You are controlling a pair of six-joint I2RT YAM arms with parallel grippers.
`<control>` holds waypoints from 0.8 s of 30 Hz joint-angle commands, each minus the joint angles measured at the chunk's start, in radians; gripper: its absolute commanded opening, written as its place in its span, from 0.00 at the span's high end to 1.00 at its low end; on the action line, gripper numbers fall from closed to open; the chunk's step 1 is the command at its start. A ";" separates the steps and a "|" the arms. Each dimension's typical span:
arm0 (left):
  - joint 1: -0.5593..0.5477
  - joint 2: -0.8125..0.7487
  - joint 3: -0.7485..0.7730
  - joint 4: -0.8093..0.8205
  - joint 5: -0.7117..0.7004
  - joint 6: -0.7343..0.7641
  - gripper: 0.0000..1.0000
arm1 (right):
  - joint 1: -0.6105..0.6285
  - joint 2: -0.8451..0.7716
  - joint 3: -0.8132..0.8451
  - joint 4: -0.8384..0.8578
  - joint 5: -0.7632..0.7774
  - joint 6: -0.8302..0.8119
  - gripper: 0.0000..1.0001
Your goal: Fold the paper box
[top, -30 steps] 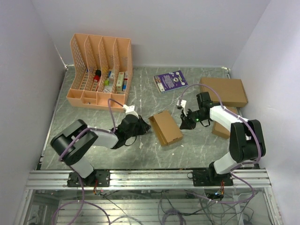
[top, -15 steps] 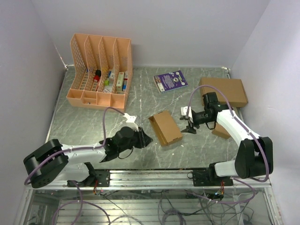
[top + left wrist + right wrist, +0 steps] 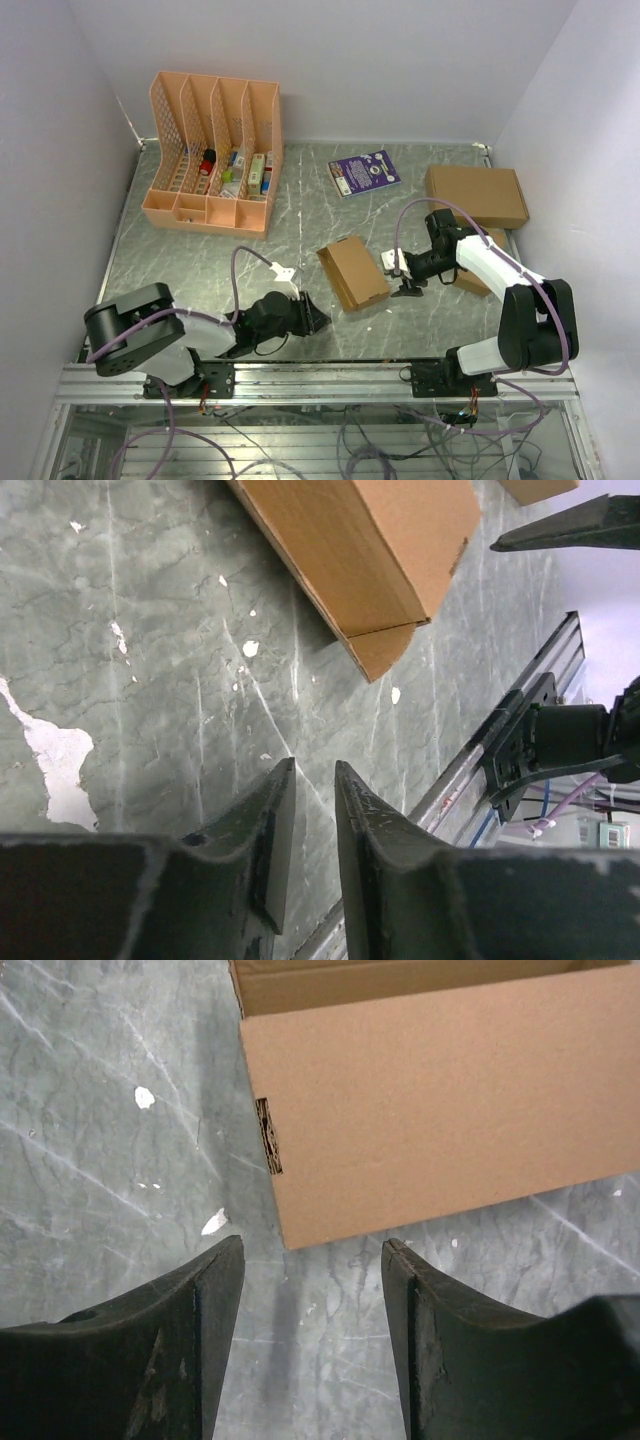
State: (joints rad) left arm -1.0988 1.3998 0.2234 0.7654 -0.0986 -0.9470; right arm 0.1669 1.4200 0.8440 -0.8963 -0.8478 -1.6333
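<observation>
The paper box (image 3: 353,272) lies flat in the middle of the table as a small slim brown carton, with one end flap showing at its far end. In the left wrist view the paper box (image 3: 370,550) is ahead of my left gripper (image 3: 312,780), whose jaws stand a narrow gap apart with nothing between them. My left gripper (image 3: 310,318) sits low, near and to the left of the box's near corner. My right gripper (image 3: 404,282) is open just right of the box. The right wrist view shows the paper box (image 3: 450,1100) just beyond my right gripper (image 3: 313,1250), apart from it.
An orange file organizer (image 3: 213,150) stands at the back left and a purple booklet (image 3: 364,172) lies at the back. A larger brown box (image 3: 476,195) and a second small carton (image 3: 472,275) lie at the right, beside the right arm. The metal rail (image 3: 320,375) marks the near edge.
Both grippers opened. The left one drew back toward the near edge, and the right one shifted slightly nearer. The box stayed put.
</observation>
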 commanded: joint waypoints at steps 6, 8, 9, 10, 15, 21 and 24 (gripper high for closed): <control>-0.025 0.159 0.092 0.136 -0.020 -0.029 0.80 | -0.009 -0.011 -0.018 0.055 0.058 0.058 0.49; -0.030 0.173 0.084 0.187 -0.018 -0.036 0.75 | -0.009 -0.007 -0.018 0.058 0.059 0.066 0.50; -0.031 0.174 0.080 0.200 -0.020 -0.040 0.72 | -0.010 -0.004 -0.019 0.058 0.064 0.068 0.51; -0.033 0.172 0.076 0.208 -0.023 -0.043 0.67 | -0.010 -0.002 -0.021 0.060 0.070 0.068 0.51; -0.038 0.151 0.068 0.205 -0.055 -0.072 0.48 | -0.015 0.014 -0.022 0.053 0.070 0.065 0.55; -0.038 0.164 0.099 0.192 -0.080 -0.104 0.41 | -0.015 0.031 -0.022 0.041 0.059 0.054 0.57; -0.038 0.179 0.108 0.205 -0.093 -0.120 0.38 | -0.015 0.034 -0.022 0.039 0.053 0.054 0.58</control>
State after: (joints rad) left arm -1.1305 1.5654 0.3004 0.9134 -0.1371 -1.0447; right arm 0.1562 1.4445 0.8291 -0.8429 -0.7769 -1.5711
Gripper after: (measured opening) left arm 0.609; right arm 0.423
